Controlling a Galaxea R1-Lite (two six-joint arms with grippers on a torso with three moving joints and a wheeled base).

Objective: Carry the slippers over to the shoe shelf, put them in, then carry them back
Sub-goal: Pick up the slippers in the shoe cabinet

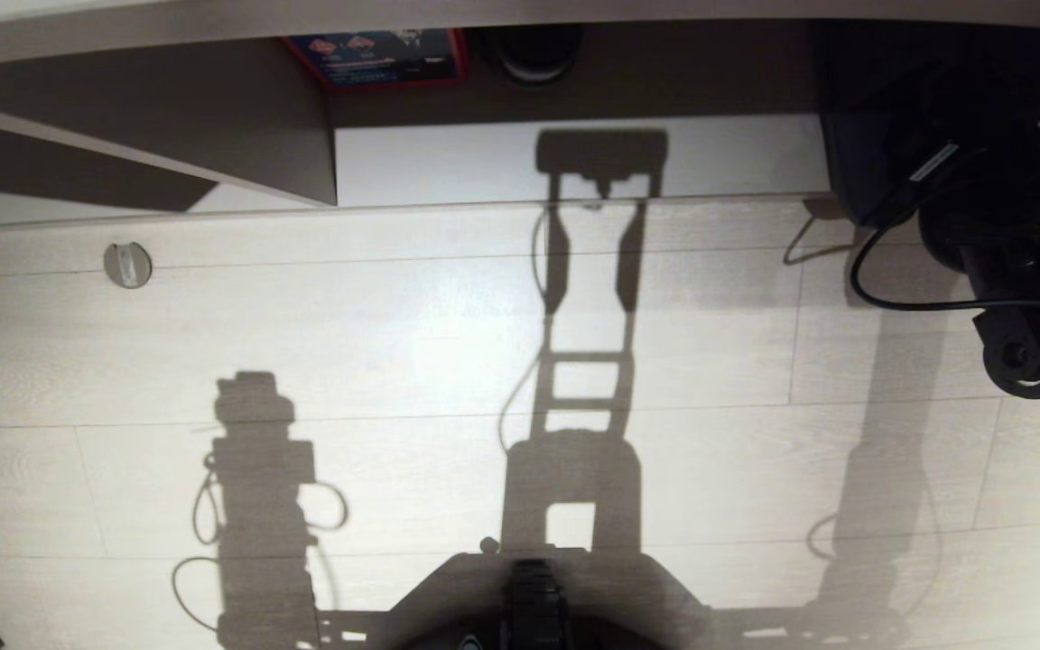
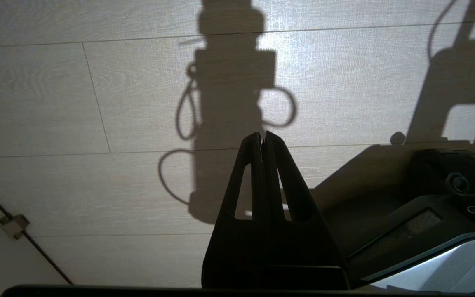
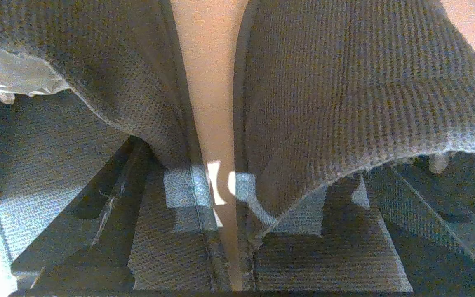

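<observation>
Pale plank floor fronts the shelf as the right gripper, fingers spread wide inside both slippers, likely prepares to clamp them; left gripper hangs closed, empty.

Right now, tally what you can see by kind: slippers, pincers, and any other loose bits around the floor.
Slippers: 2, side by side
Pincers: 2, left pincer shut, right pincer open with a finger inside each slipper
Round floor cap: 1
Red-edged box: 1
Total: 6
</observation>
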